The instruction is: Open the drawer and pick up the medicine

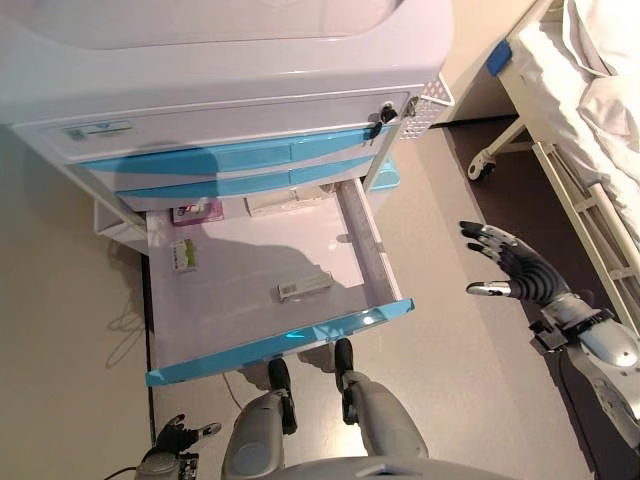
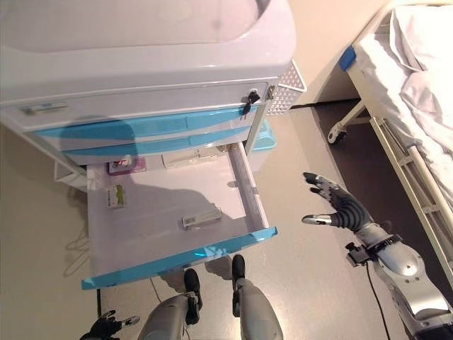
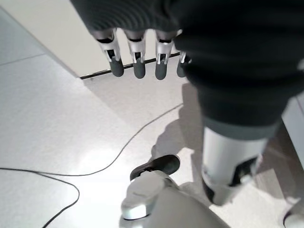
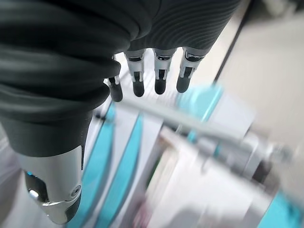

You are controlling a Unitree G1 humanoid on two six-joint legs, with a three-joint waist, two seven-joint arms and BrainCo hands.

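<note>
A bed point(image 1: 590, 110) with white sheets stood on the right. A white basket point(image 1: 428, 102) hung on the cart's side.

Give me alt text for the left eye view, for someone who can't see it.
An open drawer of a white and blue cabinet holds several small medicine boxes, untouched. The robot's right hand hovers open to the drawer's right, above the floor, near a hospital bed.

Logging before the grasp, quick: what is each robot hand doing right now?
Left robot hand: open, holding nothing, hanging beside the left leg.
Right robot hand: open, holding nothing, beside the open drawer.
</note>
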